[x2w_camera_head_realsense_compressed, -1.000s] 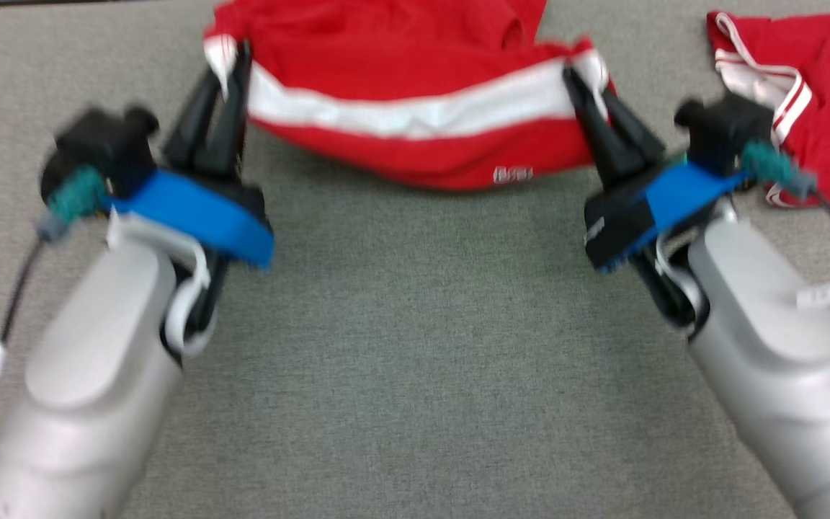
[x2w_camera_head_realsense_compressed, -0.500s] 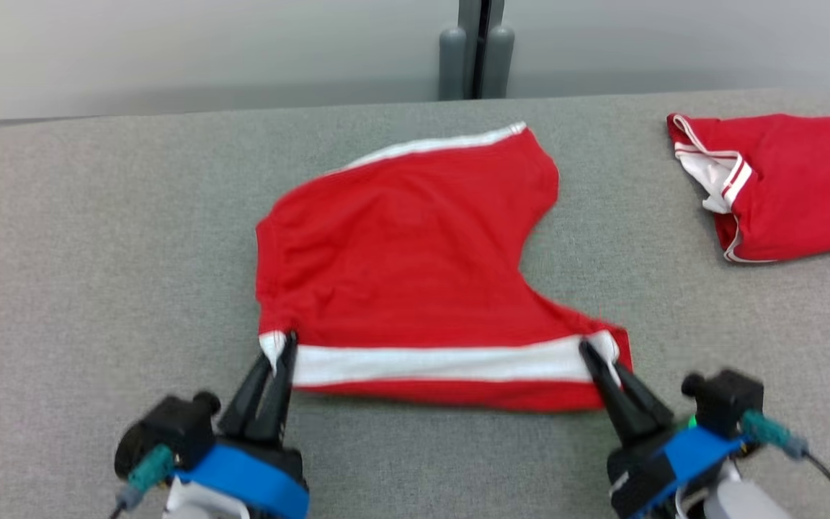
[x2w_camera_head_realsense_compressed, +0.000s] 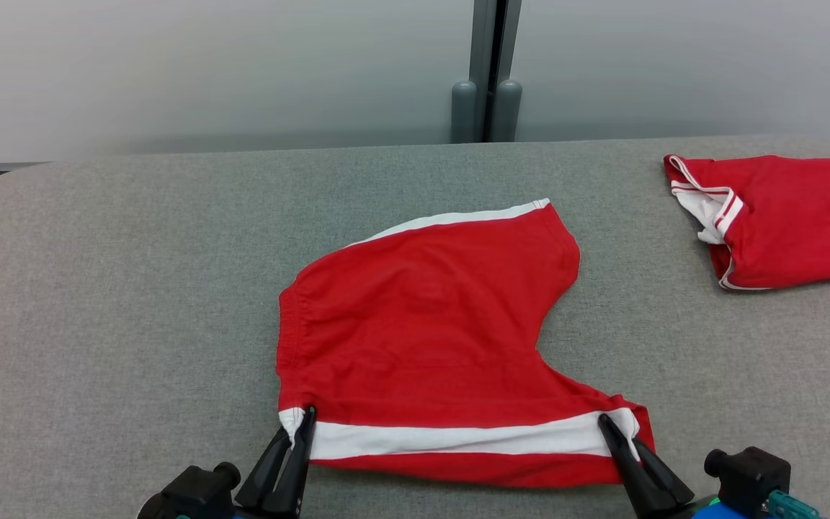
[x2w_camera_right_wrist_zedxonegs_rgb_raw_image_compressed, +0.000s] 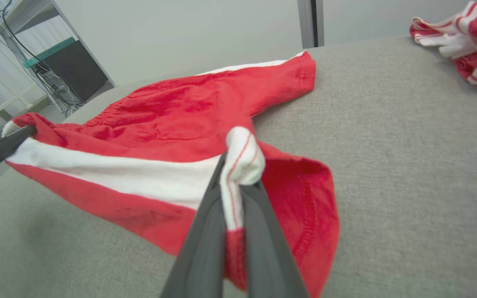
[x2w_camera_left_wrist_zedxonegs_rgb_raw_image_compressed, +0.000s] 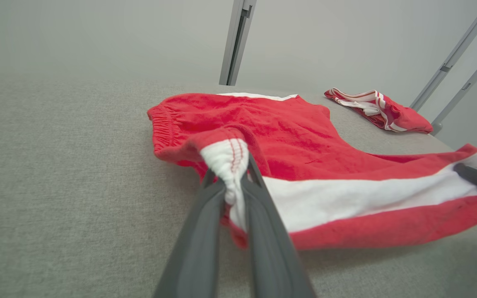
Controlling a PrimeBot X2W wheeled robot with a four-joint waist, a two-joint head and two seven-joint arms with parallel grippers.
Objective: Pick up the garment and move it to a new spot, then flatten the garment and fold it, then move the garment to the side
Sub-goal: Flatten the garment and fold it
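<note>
Red garment (x2w_camera_head_realsense_compressed: 422,324), near corners pinched in left fingers (x2w_camera_head_realsense_compressed: 298,465), right fingers (x2w_camera_head_realsense_compressed: 635,468)

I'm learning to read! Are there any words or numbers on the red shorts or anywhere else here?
None can be read.
The shorts, pinched by the left gripper and the right gripper, show a white stripe but no writing.
The other red garment shows white trim, no writing.
The dark box in the right wrist view is too small to read.
</note>
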